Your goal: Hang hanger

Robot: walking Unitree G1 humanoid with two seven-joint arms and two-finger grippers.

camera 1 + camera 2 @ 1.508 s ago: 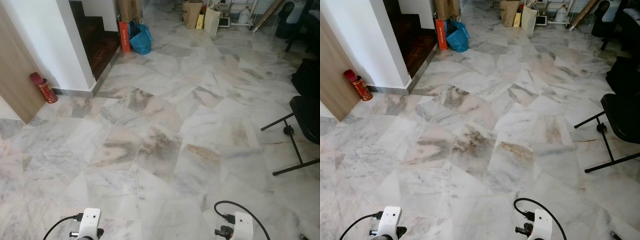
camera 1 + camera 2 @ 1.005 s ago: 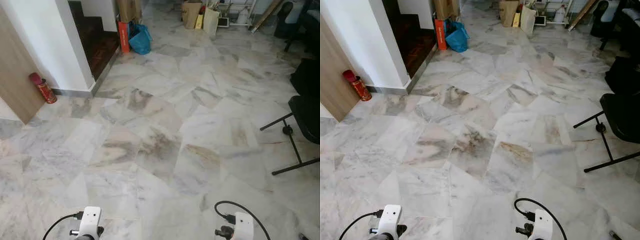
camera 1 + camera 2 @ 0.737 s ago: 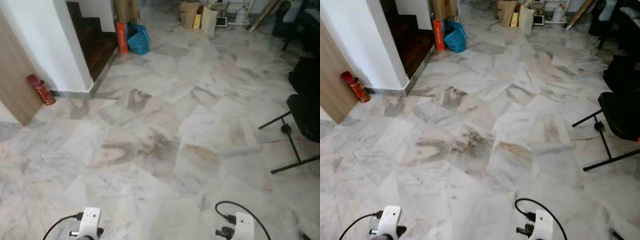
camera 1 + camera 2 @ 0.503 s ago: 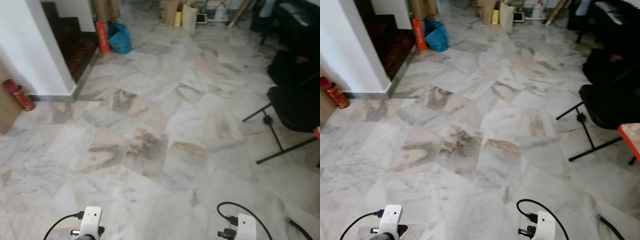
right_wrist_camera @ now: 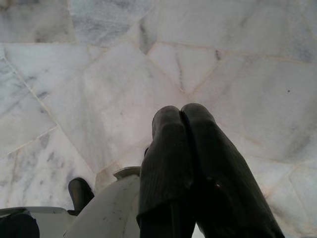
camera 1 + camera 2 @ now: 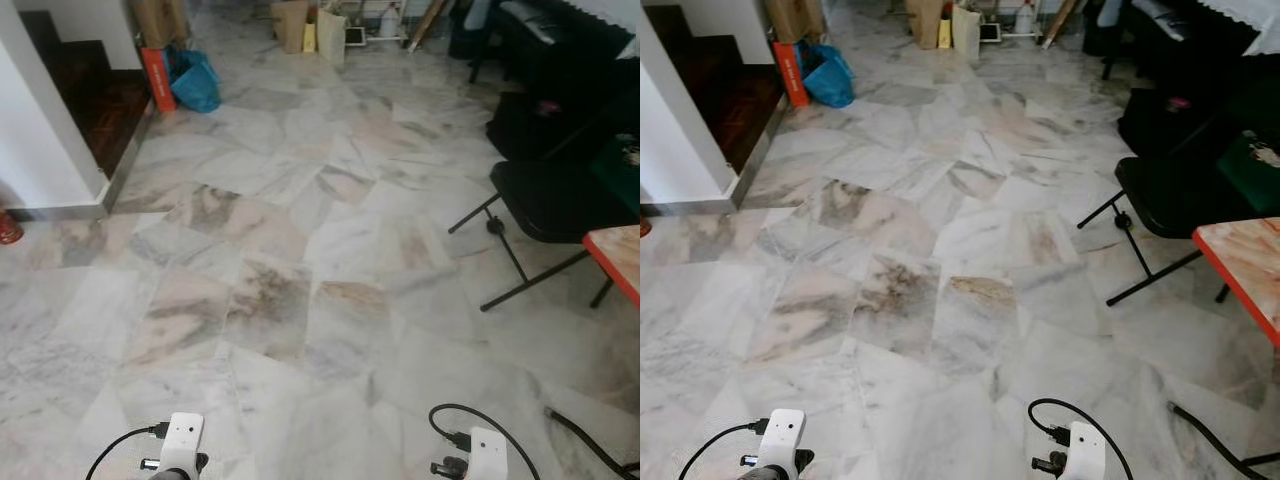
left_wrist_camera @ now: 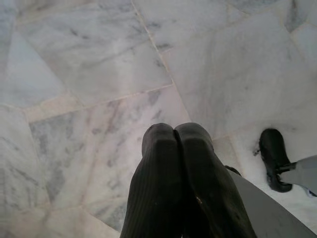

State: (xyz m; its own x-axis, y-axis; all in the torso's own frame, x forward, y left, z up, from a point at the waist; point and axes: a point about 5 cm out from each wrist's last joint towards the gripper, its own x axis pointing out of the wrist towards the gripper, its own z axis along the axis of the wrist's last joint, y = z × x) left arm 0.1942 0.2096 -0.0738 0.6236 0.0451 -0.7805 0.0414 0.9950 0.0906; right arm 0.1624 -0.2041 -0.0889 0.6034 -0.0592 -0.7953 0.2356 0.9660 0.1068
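Both arms hang low at my sides over the marble floor. The left wrist and right wrist show as white housings with black cables at the bottom of the eye views. In the left wrist view, my left gripper points down at the tiles, its two black fingers pressed together with nothing between them. My right gripper is the same: shut, empty, above bare marble.
A black folding chair stands at the right, with a red-edged table corner beside it. A black table leg stands at the bottom right. A white wall and dark stairs are at the left; a blue bag and paper bags lie far ahead.
The camera has turned right: the wall and red canister slid off to the left, and the red-edged table came into view. Both grippers stay shut and hanging.
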